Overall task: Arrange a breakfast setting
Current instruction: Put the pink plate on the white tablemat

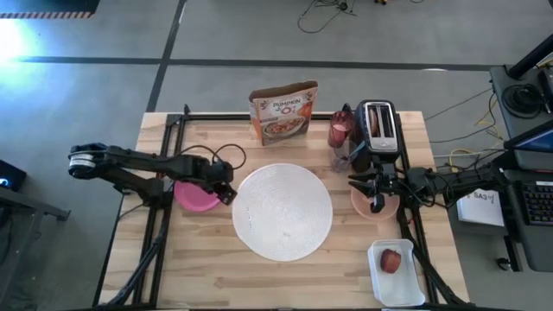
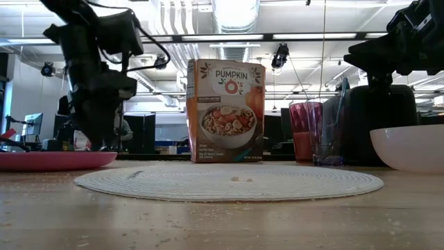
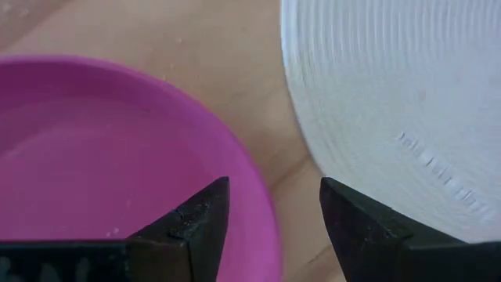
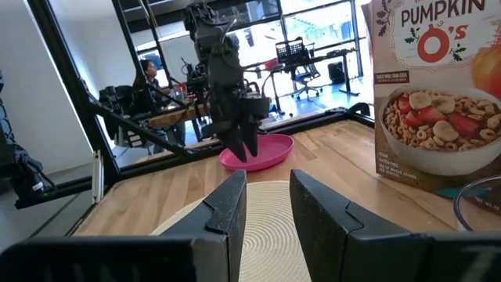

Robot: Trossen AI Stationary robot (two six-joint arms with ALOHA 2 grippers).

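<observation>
The smaller magenta plate (image 1: 192, 199) lies flat on the table, left of the large round white placemat (image 1: 282, 212). My left gripper (image 3: 274, 188) points down over the magenta plate's right rim (image 3: 262, 215). It is open, one finger above the plate's inside and one above the bare wood between the plate and the placemat. My right gripper (image 4: 268, 184) hovers level above the peach bowl (image 1: 374, 206) at the right, slightly open with nothing between its fingers. The pink tumbler (image 1: 340, 130) stands at the back. A small red fruit (image 1: 391, 260) lies in a white tray.
A cereal box (image 1: 283, 111) stands upright at the back centre. A toaster (image 1: 378, 125) is to its right, beside the tumbler. A clear glass (image 2: 326, 149) stands near the tumbler. The white tray (image 1: 406, 281) sits at the near right corner. People sit at desks beyond the table.
</observation>
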